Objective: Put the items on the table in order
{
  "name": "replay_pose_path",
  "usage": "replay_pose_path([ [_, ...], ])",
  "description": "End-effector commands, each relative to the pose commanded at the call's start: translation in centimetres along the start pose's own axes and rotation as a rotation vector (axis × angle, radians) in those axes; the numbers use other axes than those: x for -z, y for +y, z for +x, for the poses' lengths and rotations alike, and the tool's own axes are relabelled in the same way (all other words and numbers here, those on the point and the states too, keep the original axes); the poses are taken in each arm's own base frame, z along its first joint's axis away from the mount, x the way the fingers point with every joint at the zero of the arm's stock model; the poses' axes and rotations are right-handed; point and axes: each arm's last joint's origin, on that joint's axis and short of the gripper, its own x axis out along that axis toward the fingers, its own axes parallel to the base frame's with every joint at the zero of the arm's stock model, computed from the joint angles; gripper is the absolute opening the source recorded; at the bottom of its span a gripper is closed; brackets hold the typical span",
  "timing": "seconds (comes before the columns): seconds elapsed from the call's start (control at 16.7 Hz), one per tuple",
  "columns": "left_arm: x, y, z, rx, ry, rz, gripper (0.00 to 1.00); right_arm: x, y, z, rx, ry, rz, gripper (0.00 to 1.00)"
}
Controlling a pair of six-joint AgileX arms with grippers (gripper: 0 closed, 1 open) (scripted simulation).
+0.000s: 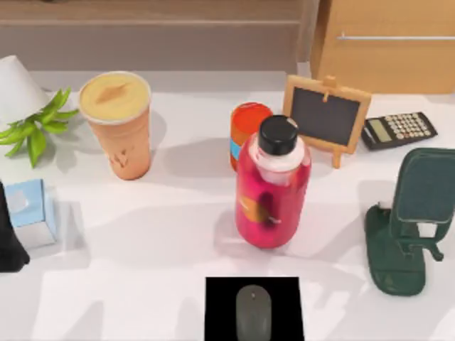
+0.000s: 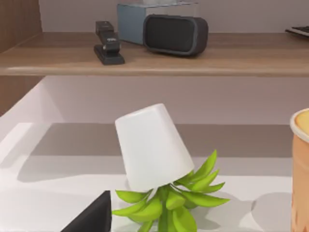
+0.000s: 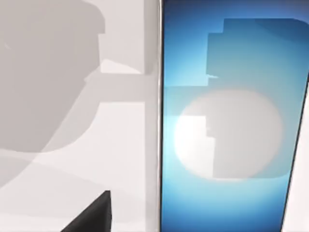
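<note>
On the white table (image 1: 163, 241), a tall orange cup with a tan lid (image 1: 117, 124) stands at the back left; its side also shows in the left wrist view (image 2: 301, 174). A light blue tissue box (image 1: 32, 212) sits at the far left, and the black end of my left arm (image 1: 8, 238) is right beside it. The grey mouse (image 1: 254, 312) rests on a black pad (image 1: 220, 312) at the front centre. The smartphone (image 3: 227, 121) lies flat with its blue screen up, close under my right gripper (image 3: 91, 217), which is a dark wedge beside the phone's long edge.
A pink bottle with a black cap (image 1: 274, 188) stands mid-table, with an orange can (image 1: 247, 126) behind it. At the right are a small chalkboard easel (image 1: 327, 114), a calculator (image 1: 398, 129) and a green phone stand (image 1: 409, 220). A white-potted plant (image 2: 152, 145) lies tipped at the back left.
</note>
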Motion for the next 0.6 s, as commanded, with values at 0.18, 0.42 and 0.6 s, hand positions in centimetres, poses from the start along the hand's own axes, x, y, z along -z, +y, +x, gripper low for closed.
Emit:
replay_pose_path([
  [0.18,0.0,0.0,0.0,0.000,0.000,0.000,1.00,0.0,-0.1,2.2,-0.006,0.004,0.003,1.00],
  [0.42,0.0,0.0,0.0,0.000,0.000,0.000,1.00,0.0,-0.1,6.3,0.003,-0.003,0.003,1.00],
  [0.6,0.0,0.0,0.0,0.000,0.000,0.000,1.00,0.1,-0.1,7.0,-0.002,0.001,0.003,1.00],
])
